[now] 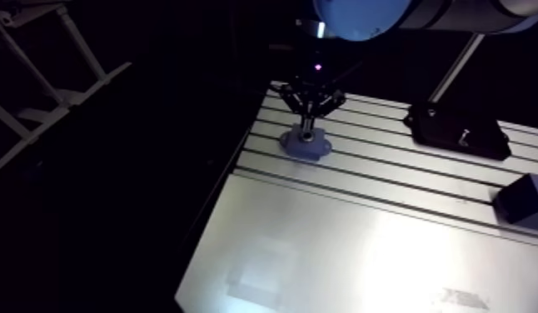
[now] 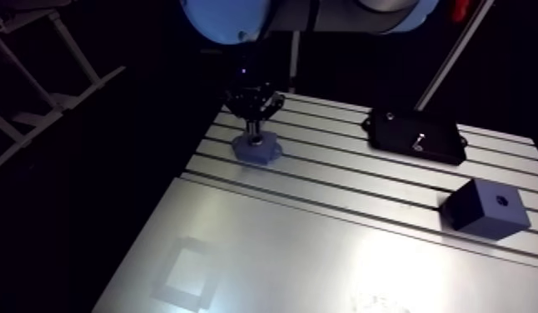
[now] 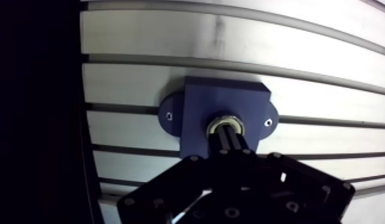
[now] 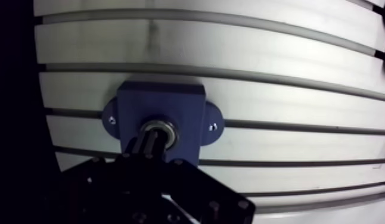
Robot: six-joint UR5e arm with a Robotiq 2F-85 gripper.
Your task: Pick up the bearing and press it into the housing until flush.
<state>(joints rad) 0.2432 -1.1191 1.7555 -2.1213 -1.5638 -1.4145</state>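
A blue housing [image 3: 222,98] with two flange ears lies on the slotted table [image 2: 322,250], near its far left corner. The bearing [image 3: 226,121], a metal ring, sits in the housing's bore; I cannot tell how deep. My gripper [image 3: 227,133] stands straight over it with both fingers closed together and the tips resting on the bearing's middle, so only the ring's rim shows around them. In the arm view the gripper [image 1: 307,126] comes down onto the housing [image 1: 306,146].
A flat black box [image 2: 415,136] lies at the table's far right. A dark blue cube [image 2: 487,206] stands nearer on the right. The table's left edge runs close beside the housing, with darkness beyond it.
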